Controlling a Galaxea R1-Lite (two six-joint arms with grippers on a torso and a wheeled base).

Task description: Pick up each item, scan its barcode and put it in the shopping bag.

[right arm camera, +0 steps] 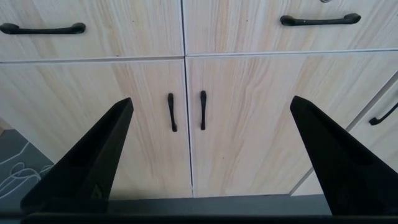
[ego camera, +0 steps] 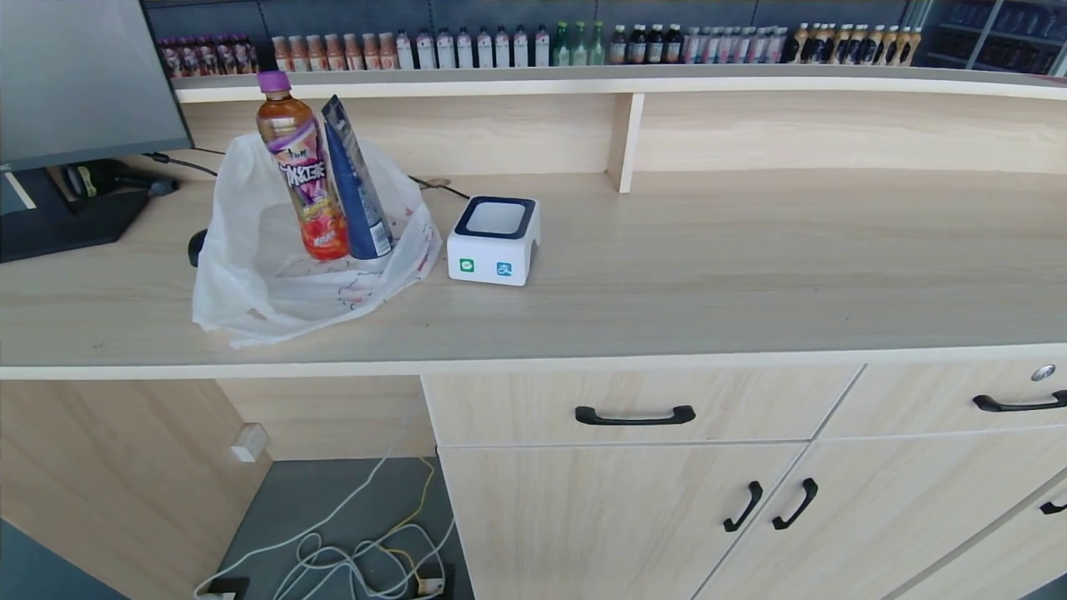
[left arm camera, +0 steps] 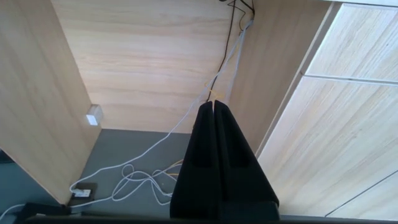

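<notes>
Bottle (ego camera: 304, 175) + pouch (ego camera: 354, 192) in bag (ego camera: 242, 267) by scanner (ego camera: 493, 242); L gripper (left arm camera: 214, 107) tight, empty, R gripper (right arm camera: 211, 102) wide.

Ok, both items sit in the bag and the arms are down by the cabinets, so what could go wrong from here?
1. The bottle stands tilted beside the pouch in the slumped shopping bag, which gives little support; it may topple, perhaps onto the scanner beside it.
2. The open right gripper faces the door handles; rising carelessly, it might snag one.
</notes>
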